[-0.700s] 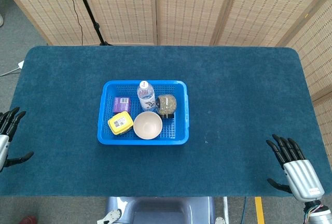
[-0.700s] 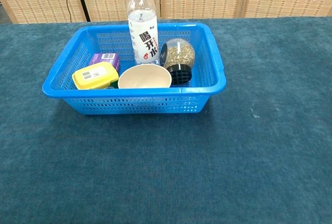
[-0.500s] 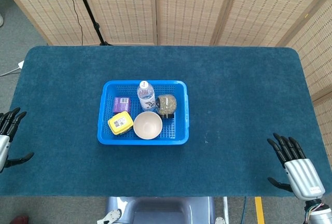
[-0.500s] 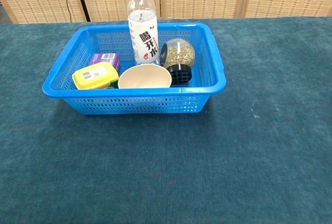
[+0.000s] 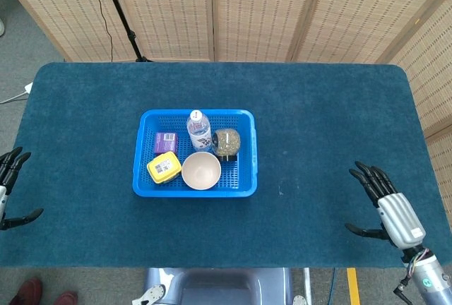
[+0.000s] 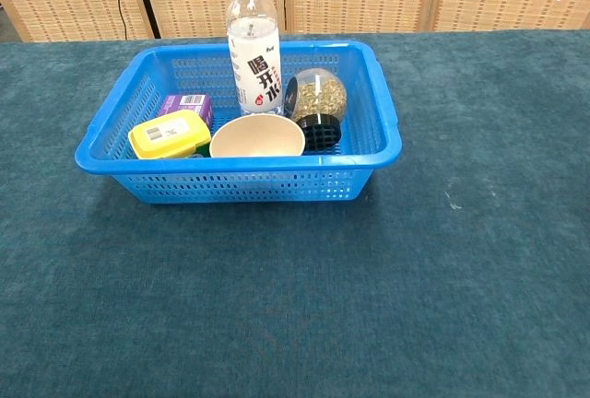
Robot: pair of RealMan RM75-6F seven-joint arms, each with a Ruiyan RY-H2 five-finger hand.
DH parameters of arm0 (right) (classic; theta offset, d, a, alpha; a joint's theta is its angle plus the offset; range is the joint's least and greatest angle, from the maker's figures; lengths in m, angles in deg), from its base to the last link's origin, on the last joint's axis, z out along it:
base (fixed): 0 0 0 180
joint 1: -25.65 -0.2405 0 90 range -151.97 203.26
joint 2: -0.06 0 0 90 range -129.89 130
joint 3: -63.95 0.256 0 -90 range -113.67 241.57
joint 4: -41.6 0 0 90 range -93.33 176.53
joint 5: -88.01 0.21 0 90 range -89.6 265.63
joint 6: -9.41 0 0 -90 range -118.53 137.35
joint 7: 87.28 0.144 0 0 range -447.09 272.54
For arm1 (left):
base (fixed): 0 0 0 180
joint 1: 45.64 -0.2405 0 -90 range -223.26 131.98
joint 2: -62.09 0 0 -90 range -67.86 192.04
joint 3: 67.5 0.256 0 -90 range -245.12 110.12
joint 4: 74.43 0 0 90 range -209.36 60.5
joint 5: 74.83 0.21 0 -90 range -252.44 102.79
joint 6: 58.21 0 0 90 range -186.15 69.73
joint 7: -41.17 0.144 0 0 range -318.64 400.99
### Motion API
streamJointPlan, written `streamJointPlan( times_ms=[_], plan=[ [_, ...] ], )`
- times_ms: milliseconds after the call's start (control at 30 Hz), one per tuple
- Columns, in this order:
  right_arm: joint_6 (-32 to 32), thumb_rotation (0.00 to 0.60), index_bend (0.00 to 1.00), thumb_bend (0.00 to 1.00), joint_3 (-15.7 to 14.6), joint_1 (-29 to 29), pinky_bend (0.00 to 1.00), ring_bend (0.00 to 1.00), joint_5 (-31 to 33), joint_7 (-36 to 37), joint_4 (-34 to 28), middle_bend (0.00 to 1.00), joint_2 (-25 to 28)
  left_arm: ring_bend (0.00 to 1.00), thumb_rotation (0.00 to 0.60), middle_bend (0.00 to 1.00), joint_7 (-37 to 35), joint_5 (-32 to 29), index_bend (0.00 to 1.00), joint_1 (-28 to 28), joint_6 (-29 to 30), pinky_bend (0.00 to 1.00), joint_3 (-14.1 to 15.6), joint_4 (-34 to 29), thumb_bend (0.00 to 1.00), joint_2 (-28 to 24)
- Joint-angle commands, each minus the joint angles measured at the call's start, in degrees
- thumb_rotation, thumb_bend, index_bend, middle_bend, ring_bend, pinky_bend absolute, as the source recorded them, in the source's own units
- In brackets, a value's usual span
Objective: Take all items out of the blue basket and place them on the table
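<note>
Five items sit in the blue basket [image 5: 195, 154], which stands left of centre on the table [image 5: 318, 121]. We log an upright water bottle [image 6: 253, 40] at the far middle, a purple box [image 6: 187, 106] at the far left, a yellow container [image 6: 169, 134] at the near left, a beige bowl [image 6: 257, 137] at the near middle, and a jar of seeds [image 6: 316, 99] lying on its side at the right, its black cap toward the near rim.

Only the head view shows the hands. The left hand [image 5: 8, 186] lies at the table's left edge, partly cut off by the frame, fingers apart and holding nothing. The right hand [image 5: 385, 207] is near the table's near right corner, fingers spread, thumb out, nothing in it. Both are well apart from the basket.

Only the chest view shows the bottle's label and the jar's cap grid clearly; no hand appears there.

Against the earlier frames, we note the right hand has shifted left and farther onto the table, while the left hand has slipped slightly nearer the near edge. Basket and contents are unchanged.
</note>
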Motion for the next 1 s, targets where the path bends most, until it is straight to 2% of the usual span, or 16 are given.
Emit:
streamJointPlan(
  times_ms=[33,167,333,667,1000],
  plan=[
    [7.2,0.600,0.00,0.00,3.3,-8.5,0.00,0.00,-0.8,8.6,2.8,0.00,-1.6,0.00,0.600,0.00,-0.6,0.2,0.00,-0.3,0.2,0.00,0.1,-0.2,0.06,-0.2],
    [12.8,0.600,0.00,0.00,5.1,-14.0,0.00,0.00,0.9,14.3,3.7,0.00,-3.9,0.00,0.600,0.00,-0.7,-0.1,0.00,-0.7,0.6,0.00,0.0,-0.6,0.06,-0.3],
    [18.6,0.600,0.00,0.00,8.4,-19.5,0.00,0.00,5.2,17.7,5.2,0.00,-7.8,0.00,0.600,0.00,0.1,-1.1,0.00,-0.3,-0.6,0.00,-0.3,-0.7,0.06,0.0],
    [29.0,0.600,0.00,0.00,14.6,-28.6,0.00,0.00,15.5,14.9,9.0,0.00,-15.2,0.00,0.600,0.00,2.2,-3.7,0.00,0.5,-2.5,0.00,-1.3,-1.1,0.06,0.7],
    [36.7,0.600,0.00,0.00,17.5,-37.0,0.00,0.00,20.9,12.6,18.5,0.00,-23.9,0.00,0.600,0.00,4.9,-5.0,0.00,0.8,-3.0,0.00,-1.9,-2.0,0.06,1.5]
  ],
)
